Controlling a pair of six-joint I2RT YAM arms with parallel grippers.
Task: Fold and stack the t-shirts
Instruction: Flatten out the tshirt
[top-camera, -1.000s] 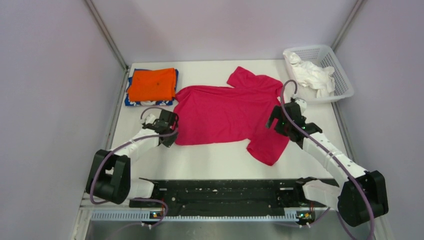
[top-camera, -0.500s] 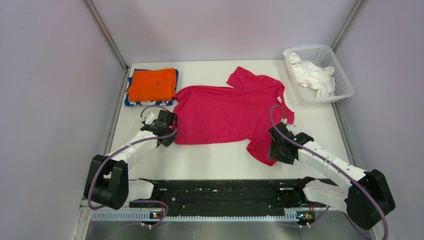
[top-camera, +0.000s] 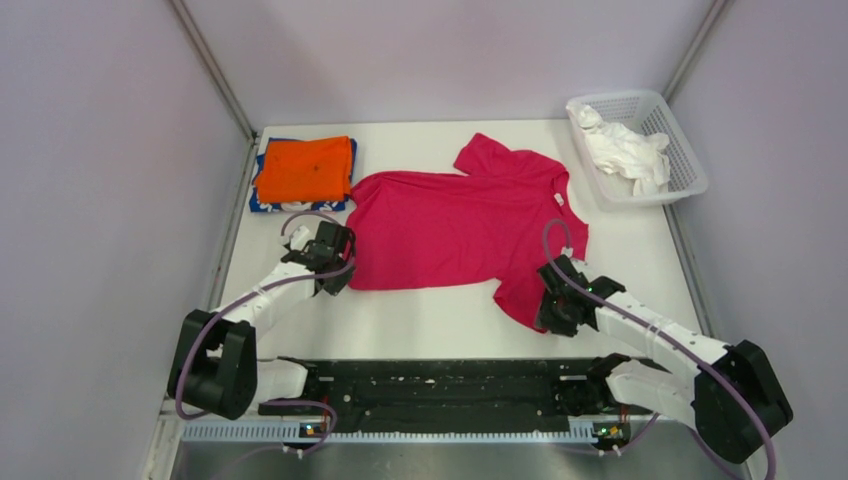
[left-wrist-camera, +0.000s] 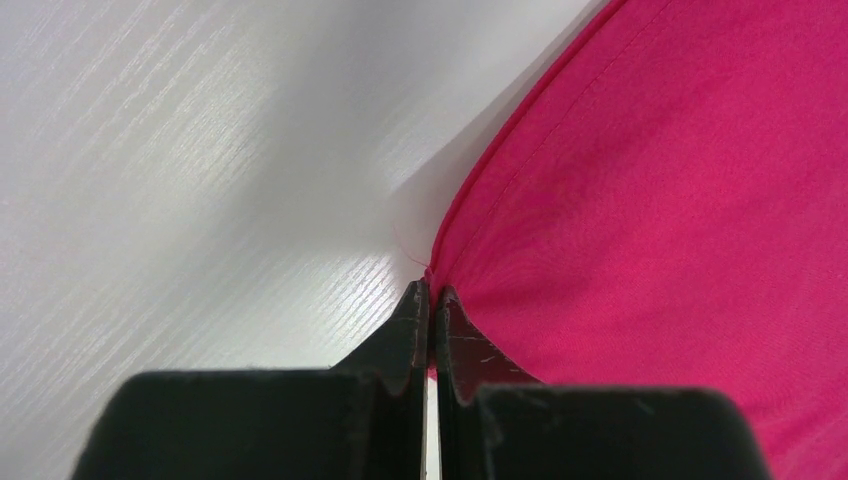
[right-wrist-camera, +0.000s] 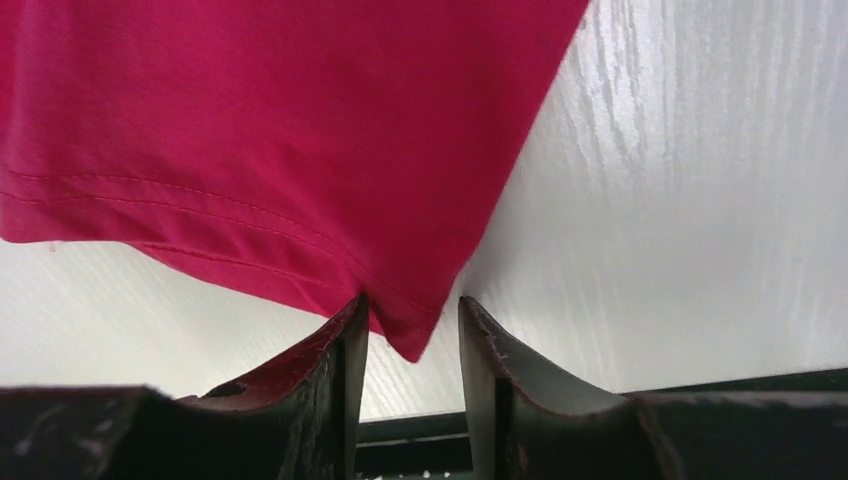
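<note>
I count three t-shirts: an orange t-shirt (top-camera: 303, 170) folded atop a blue t-shirt (top-camera: 262, 205) far left, my left gripper (left-wrist-camera: 432, 295) pinching the hem corner of one spread magenta-red t-shirt (top-camera: 455, 225) mid-table, my right gripper (right-wrist-camera: 412, 320) with fingers spread astride its sleeve tip, one white basket (top-camera: 650, 198) far right, all on a white table (top-camera: 430, 320) within lilac walls (top-camera: 450, 50).

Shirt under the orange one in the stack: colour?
Blue shirt with white marks, only edges visible; top external view.
</note>
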